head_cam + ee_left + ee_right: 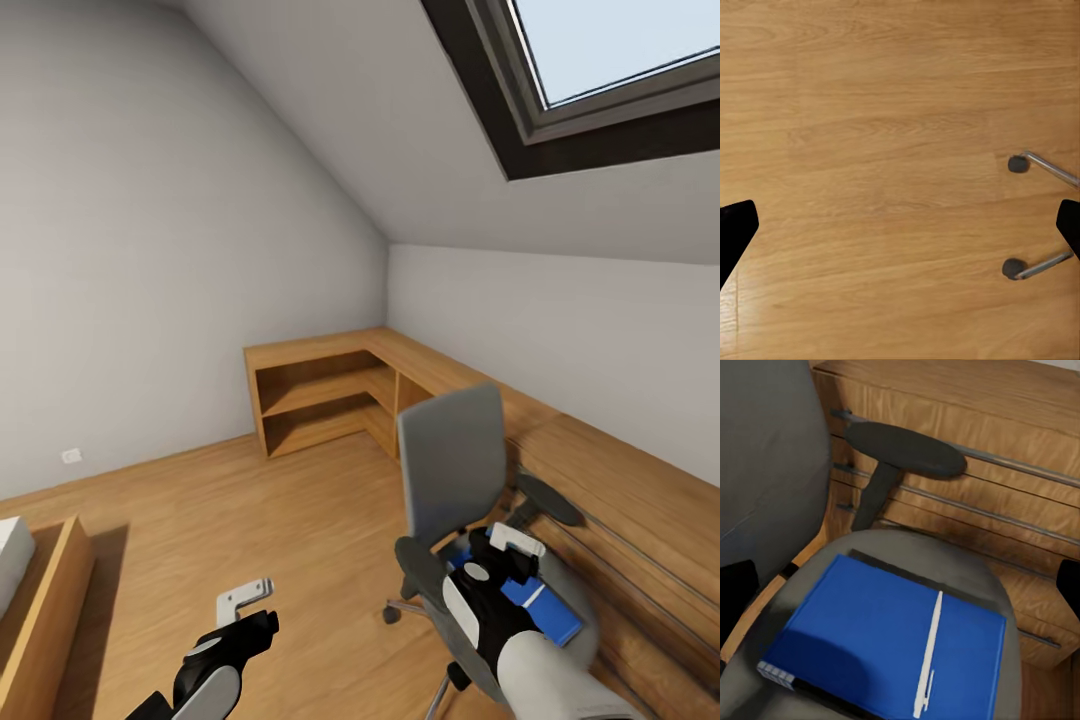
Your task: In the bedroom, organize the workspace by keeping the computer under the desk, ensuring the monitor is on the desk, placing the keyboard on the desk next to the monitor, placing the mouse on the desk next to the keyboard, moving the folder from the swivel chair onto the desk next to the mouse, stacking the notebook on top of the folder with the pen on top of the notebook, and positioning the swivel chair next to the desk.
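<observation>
The grey swivel chair (450, 460) stands in the attic bedroom, its seat (967, 570) close under my right gripper (510, 560). A bright blue folder (870, 637) with a black edge lies flat on the seat, also visible past my right wrist (540, 605). A thin white pen (930, 652) rests on top of the folder. My right gripper (907, 585) hovers just above the folder, open, with its fingers wide apart and nothing between them. My left gripper (250, 612) hangs open over bare wood floor (885, 150), left of the chair.
A light-wood drawer chest (620, 500) runs along the right wall just behind the chair's black armrest (907, 446). A wooden corner shelf unit (320, 390) stands at the back. The chair's castors (1018, 163) sit near my left gripper. A bed frame (40, 600) is at the left.
</observation>
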Robot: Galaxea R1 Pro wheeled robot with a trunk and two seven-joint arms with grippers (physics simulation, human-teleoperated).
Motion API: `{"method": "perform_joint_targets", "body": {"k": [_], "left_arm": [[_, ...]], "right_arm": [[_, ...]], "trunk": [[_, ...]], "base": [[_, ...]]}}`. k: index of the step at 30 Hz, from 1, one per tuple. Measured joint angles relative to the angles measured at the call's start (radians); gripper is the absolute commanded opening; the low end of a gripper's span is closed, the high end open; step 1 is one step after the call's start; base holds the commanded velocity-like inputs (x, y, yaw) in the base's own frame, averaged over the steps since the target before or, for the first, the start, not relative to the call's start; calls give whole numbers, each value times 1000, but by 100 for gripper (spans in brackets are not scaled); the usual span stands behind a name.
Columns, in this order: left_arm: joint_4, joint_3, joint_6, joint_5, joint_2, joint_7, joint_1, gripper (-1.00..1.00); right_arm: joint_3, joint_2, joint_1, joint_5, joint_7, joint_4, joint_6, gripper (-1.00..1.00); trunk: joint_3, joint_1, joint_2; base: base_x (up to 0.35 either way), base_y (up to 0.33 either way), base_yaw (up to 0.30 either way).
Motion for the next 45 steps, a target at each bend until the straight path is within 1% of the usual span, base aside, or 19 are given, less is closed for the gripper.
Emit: {"method": "perform_joint_targets", "body": {"k": [2, 3, 5, 6, 9, 10, 14, 15, 17, 18, 20, 22, 24, 27, 30, 35, 40, 43, 45], "left_arm": [[0, 0, 0, 0, 0, 0, 0, 100], [0, 0, 0, 0, 0, 0, 0, 100], [0, 0, 0, 0, 0, 0, 0, 100], [0, 0, 0, 0, 0, 0, 0, 100], [0, 0, 0, 0, 0, 0, 0, 100], [0, 0, 0, 0, 0, 0, 0, 100], [0, 0, 0, 0, 0, 0, 0, 100], [0, 0, 0, 1, 0, 0, 0, 100], [0, 0, 0, 1, 0, 0, 0, 100], [-1, 2, 0, 1, 0, 1, 0, 100], [-3, 5, 0, 1, -1, 2, 0, 100], [-5, 7, 0, 1, -1, 4, 0, 100], [-7, 8, -5, 1, -2, 4, 0, 100], [-19, 27, -81, 3, -1, 5, 0, 100], [-25, 35, -118, 4, -1, 5, 0, 100], [-28, 38, -138, 4, -2, 5, 0, 100], [-29, 38, -144, 4, -2, 5, 0, 100], [-29, 38, -145, 4, -3, 5, 0, 100], [-29, 38, -146, 4, -3, 5, 0, 100]], "right_arm": [[-3, -6, 0, -21, 1, 0, 0, 100], [-5, -13, 0, -45, 2, 0, 1, 100], [-6, -20, 0, -69, 3, 0, 5, 100], [-7, -27, 0, -91, 6, -1, 18, 100], [-8, -37, 0, -117, 19, -1, 61, 100], [-9, -44, 0, -132, 38, -2, 93, 100], [-10, -61, 0, -179, 102, -4, 146, 100], [-10, -69, 0, -213, 136, -5, 168, 100], [-11, -79, 0, -250, 167, -6, 191, 100], [-11, -92, 0, -295, 189, -6, 214, 100], [-11, -112, 0, -348, 209, -7, 239, 100], [-11, -130, 0, -388, 224, -7, 258, 100], [-11, -134, 0, -396, 227, -7, 262, 100], [-11, -145, 0, -406, 228, -7, 266, 100], [-11, -154, 0, -413, 228, -7, 267, 100], [-11, -177, 0, -431, 230, -7, 268, 100], [-11, -205, 0, -463, 234, -6, 277, 100], [-11, -220, 0, -480, 265, -4, 322, 100], [-11, -224, 0, -482, 285, -3, 346, 100]], "trunk": [[0, 0, 0], [0, 0, 0], [0, 0, 0], [0, 0, 0], [0, 0, 0], [0, 0, 0], [0, 0, 0], [0, 0, 0], [0, 0, 0], [0, 1, 0], [0, 0, 0], [0, 0, 0], [0, 1, 0], [0, 0, 0], [-9, 12, -21], [-25, 31, -56], [-41, 50, -91], [-50, 62, -112], [-56, 69, -126]], "base": [[276, 0, 0], [253, 0, 0], [203, 0, 0], [137, 0, 0], [85, 0, 0], [45, 0, 0], [26, 0, 0], [12, 0, 0], [8, 0, 0], [5, 0, 0], [3, 0, 0], [0, 0, 0], [0, 0, 0], [0, 0, 0], [0, 0, 0], [0, 0, 0], [0, 0, 0], [0, 0, 0], [0, 0, 0]]}}
